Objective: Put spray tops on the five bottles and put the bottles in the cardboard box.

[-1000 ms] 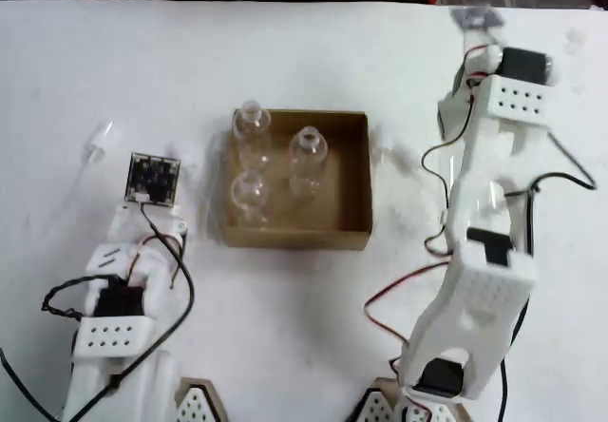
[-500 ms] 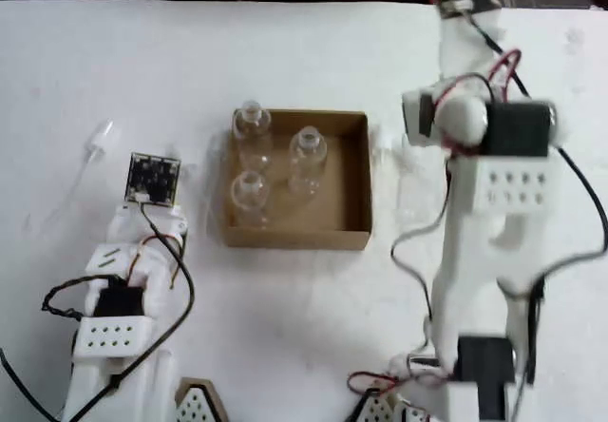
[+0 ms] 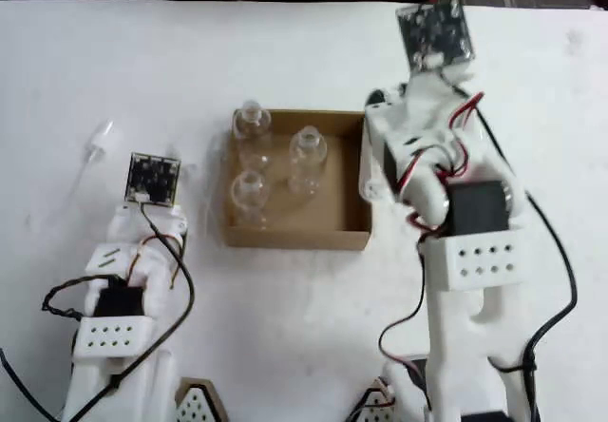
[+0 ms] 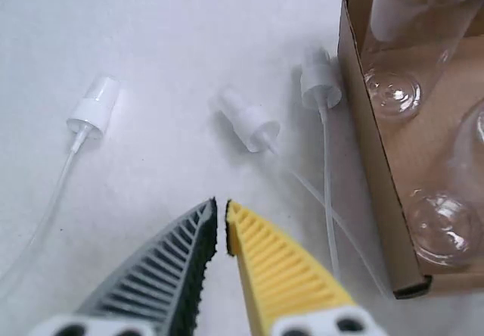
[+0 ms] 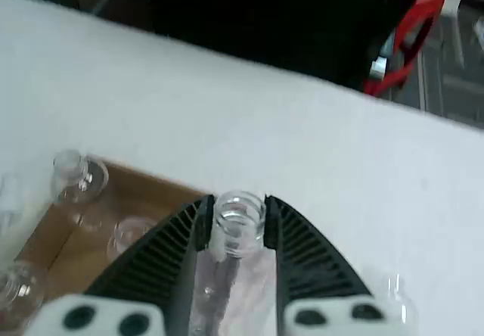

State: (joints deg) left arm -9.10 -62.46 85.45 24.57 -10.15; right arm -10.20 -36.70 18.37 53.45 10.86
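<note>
Right jaws, gripping bottle (image 5: 238, 219), now swung beside cardboard box (image 3: 294, 239).

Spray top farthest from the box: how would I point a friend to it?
Find the brown cardboard box. Left of it in the high view lie three: a near spray top by its wall, a middle spray top just beyond. The farthest spray top lies apart from both, its tube trailing away from the box.
</note>
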